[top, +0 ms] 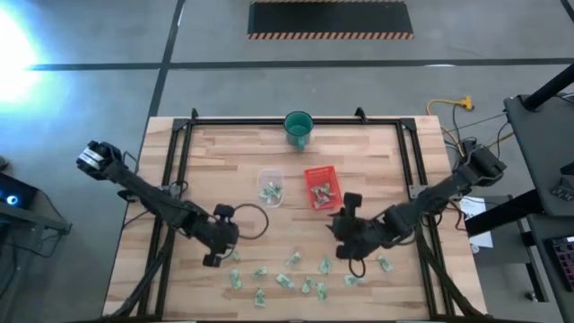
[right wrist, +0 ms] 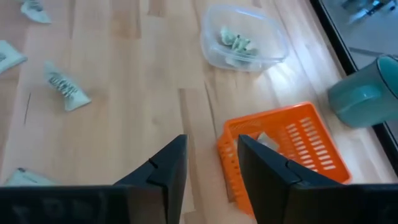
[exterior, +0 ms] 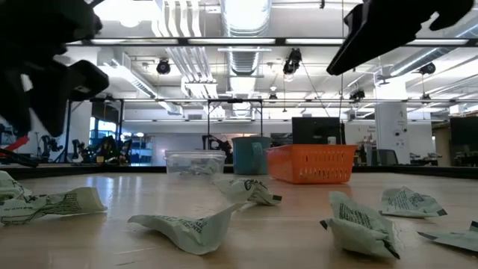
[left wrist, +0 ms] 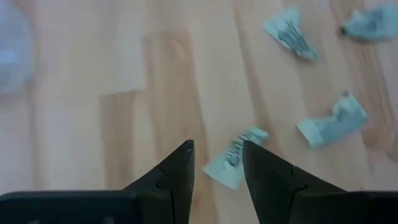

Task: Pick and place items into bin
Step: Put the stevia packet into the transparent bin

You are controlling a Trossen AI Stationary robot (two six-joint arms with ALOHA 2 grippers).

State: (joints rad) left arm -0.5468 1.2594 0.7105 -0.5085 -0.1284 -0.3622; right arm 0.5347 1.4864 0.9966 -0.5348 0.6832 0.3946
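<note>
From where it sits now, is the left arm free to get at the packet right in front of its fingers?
Probably yes. The left gripper is open, and the packet lies flat on bare wood just beyond its fingertips, apart from the other packets; the right gripper is well off to the side.

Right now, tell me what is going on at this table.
Two dark robot arms are clearing small pale green-and-white packets off a wooden table into containers. The left tool hangs open just above one packet near the table's front edge, holding nothing. The right tool is open and empty beside the orange mesh basket, which has some packets in it. A clear plastic tub also holds a few. A teal cup stands at the back.
</note>
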